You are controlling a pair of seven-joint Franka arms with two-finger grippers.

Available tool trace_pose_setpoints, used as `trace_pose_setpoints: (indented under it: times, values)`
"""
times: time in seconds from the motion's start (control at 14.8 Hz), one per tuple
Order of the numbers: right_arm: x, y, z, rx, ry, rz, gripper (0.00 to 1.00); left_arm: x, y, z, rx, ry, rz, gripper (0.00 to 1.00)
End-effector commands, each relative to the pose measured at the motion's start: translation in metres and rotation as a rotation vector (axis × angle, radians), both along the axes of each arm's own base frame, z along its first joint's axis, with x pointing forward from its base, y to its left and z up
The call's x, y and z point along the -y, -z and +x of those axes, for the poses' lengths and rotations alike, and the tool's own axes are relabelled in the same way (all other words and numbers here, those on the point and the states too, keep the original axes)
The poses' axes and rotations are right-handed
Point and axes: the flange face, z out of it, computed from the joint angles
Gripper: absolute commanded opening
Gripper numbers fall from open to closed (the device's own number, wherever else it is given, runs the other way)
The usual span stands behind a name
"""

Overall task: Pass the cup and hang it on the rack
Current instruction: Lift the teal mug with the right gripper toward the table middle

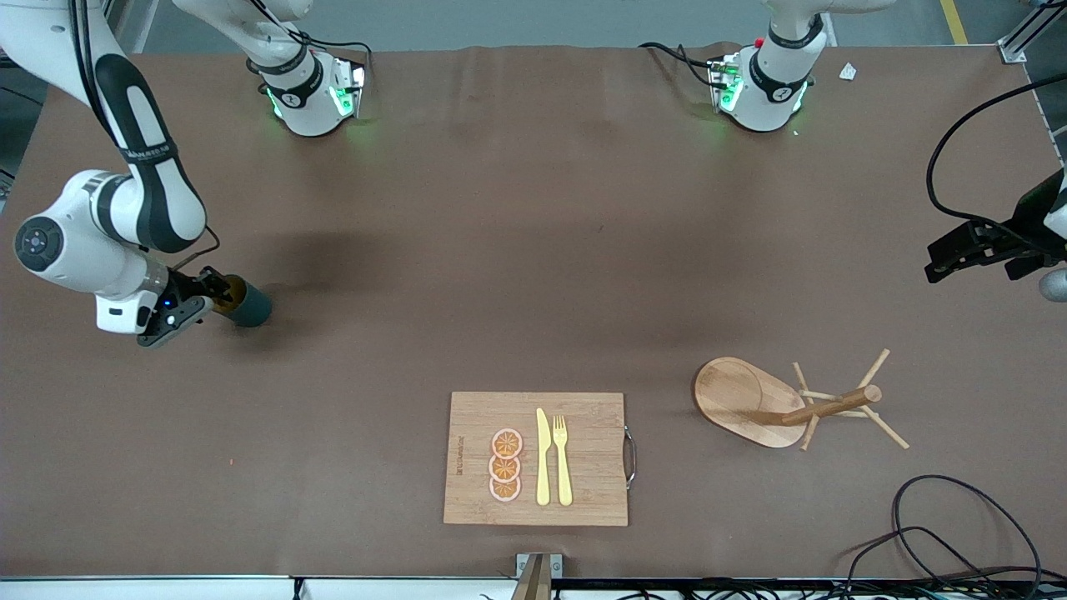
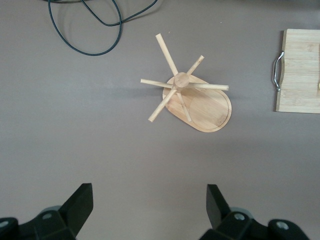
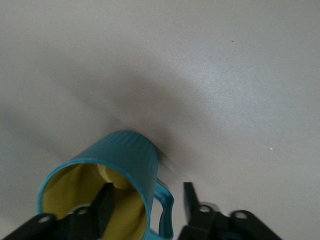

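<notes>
- Brown covering spreads across the table (image 1: 533, 250) in the front view. The right gripper (image 1: 208, 293) is at the right arm's end of the table, closing on the dark teal cup (image 1: 246, 306), which is upright with its mouth turned to the gripper. Whether the cup touches the table cannot be told. The wooden rack (image 1: 788, 402) stands toward the left arm's end, nearer the front camera, its oval base flat and thin pegs fanning from the post. A wooden cutting board (image 1: 583, 492) with a yellow knife (image 1: 543, 457), a yellow fork (image 1: 562, 458) and three orange slices (image 1: 505, 465) lies nearer the camera still, between the two ends. The left gripper (image 1: 959, 250) waits in the air at the left arm's edge of the table.
- Left wrist view: the left gripper (image 2: 150, 200) hangs with its fingers (image 2: 80, 202) spread wide and holding nothing, looking straight down on the rack (image 2: 210, 107). A black cable (image 2: 85, 30) loops on the table near it, and the cutting board's handle end (image 2: 300, 70) shows at the frame's edge.
- Right wrist view: the right gripper (image 3: 147, 205) is closing on the cup's (image 3: 127, 152) wall, one finger (image 3: 105, 205) inside the yellow interior and the other outside beside the loop handle (image 3: 165, 210).
</notes>
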Motion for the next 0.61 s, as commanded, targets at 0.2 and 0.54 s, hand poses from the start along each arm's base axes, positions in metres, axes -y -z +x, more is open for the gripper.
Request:
trace_pose_setpoints:
  times: [0.2, 0.54]
  values:
    - [-0.016, 0.003, 0.004, 0.005, -0.048, 0.016, 0.0, 0.001, -0.004, -0.002, -0.003, 0.001, 0.009, 1.0]
    - [-0.08, -0.037, 0.013, 0.001, 0.008, 0.088, 0.0, -0.002, -0.004, -0.002, -0.003, 0.001, 0.008, 1.0]
